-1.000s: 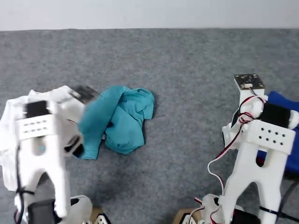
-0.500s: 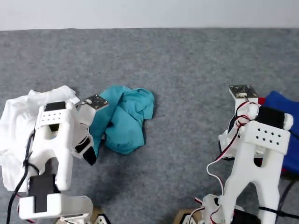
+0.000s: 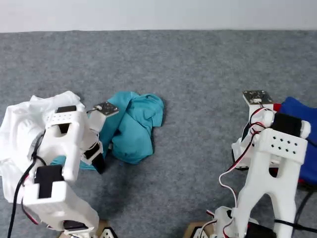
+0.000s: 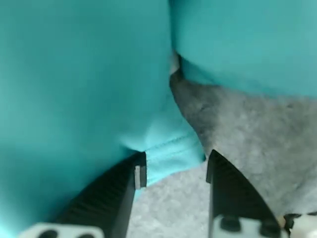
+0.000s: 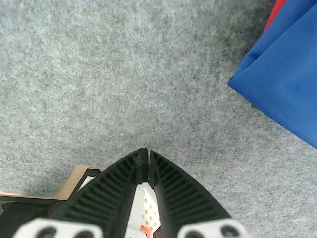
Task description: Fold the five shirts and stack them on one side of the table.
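Grey desk (image 3: 208, 69): its surface spans the centre of the frame between the shirts. White shirt (image 3: 20, 124) crumpled at left edge; teal shirt (image 3: 133, 124) bunched left of centre; blue shirt (image 3: 302, 111) at right edge. Left gripper (image 4: 177, 156) spread wide astride teal hem; right gripper (image 5: 147, 152) closed, holding nothing.

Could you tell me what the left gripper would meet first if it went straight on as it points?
Most likely the teal shirt: its hem lies between the jaws of the open left gripper, with the table beneath.
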